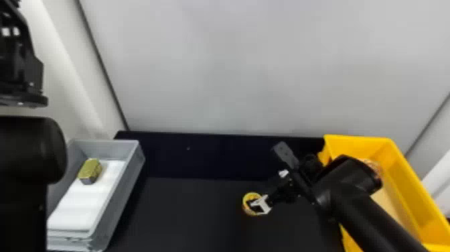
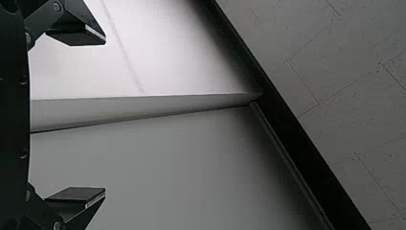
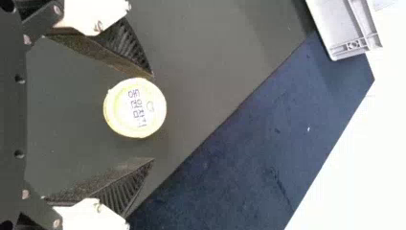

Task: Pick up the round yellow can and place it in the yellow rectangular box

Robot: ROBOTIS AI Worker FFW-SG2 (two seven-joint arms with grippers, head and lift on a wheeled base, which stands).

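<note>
My right gripper (image 1: 259,205) is over the round yellow can (image 1: 248,197), which rests on the dark table and is partly covered by it in the head view. In the right wrist view the can (image 3: 135,108) sits between the parted fingers of my right gripper (image 3: 153,118), closer to one finger than to the other. The yellow rectangular box (image 1: 406,174) stands at the right, partly behind the right arm. My left gripper (image 2: 105,116) is open and holds nothing; the left arm is raised at the far left.
A grey bin (image 1: 132,177) at the left holds a white insert (image 1: 78,207) and a small olive-yellow block (image 1: 89,169). Something round and pale orange (image 1: 372,166) shows inside the yellow box beside the right arm. A light wall (image 1: 234,73) rises behind the table.
</note>
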